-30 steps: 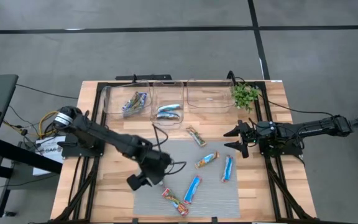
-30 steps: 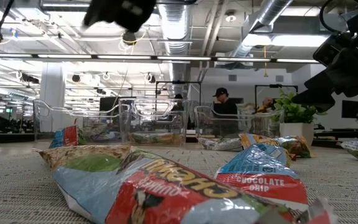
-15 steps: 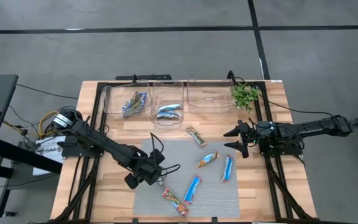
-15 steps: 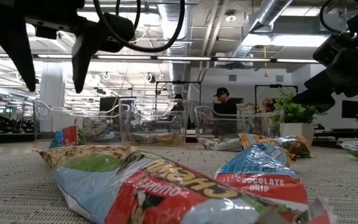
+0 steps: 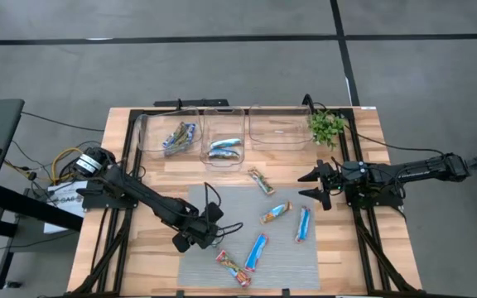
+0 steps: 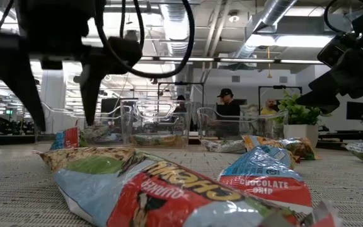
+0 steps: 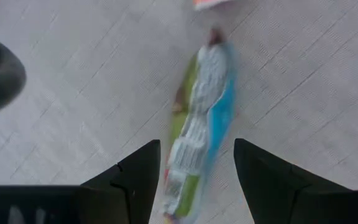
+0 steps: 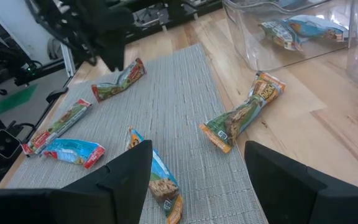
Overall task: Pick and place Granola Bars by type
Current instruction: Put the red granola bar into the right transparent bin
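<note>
The left pincer (image 5: 208,241) hangs low over the grey mat (image 5: 305,257), fingers spread and empty, straddling a blurred green-and-blue granola bar (image 7: 199,134) whose label cannot be read. In the high view the arm hides that bar. Five more bars (image 5: 256,251) lie scattered on the mat and desk (image 5: 151,170). The right pincer (image 5: 314,186) waits released near the desk's right edge.
</note>
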